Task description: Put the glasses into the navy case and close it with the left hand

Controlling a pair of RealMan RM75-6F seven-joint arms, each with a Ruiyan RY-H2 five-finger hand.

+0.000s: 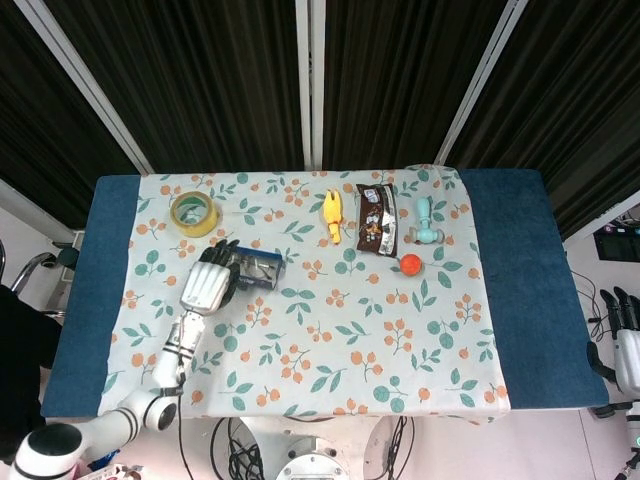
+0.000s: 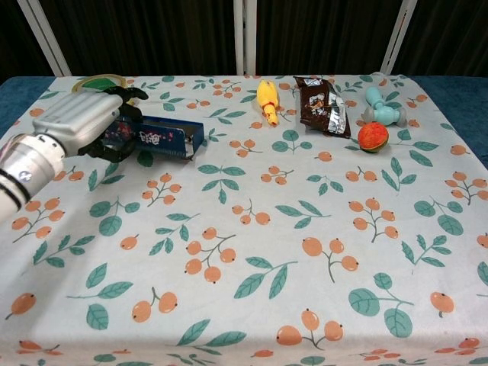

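Observation:
The navy case (image 1: pixel 260 269) lies on the floral cloth left of centre, its patterned lid still up; in the chest view the case (image 2: pixel 158 139) shows its patterned side. My left hand (image 1: pixel 206 284) grips the case's left end, fingers curled over it, and the same left hand (image 2: pixel 78 122) shows at the far left of the chest view. The glasses show inside the case in the head view. My right hand (image 1: pixel 626 338) hangs off the table's right edge, fingers apart, holding nothing.
A yellow tape roll (image 1: pixel 193 213) sits behind the left hand. Along the back lie a yellow rubber chicken (image 1: pixel 333 215), a brown snack bag (image 1: pixel 377 219), a teal dumbbell toy (image 1: pixel 427 223) and a red ball (image 1: pixel 410 264).

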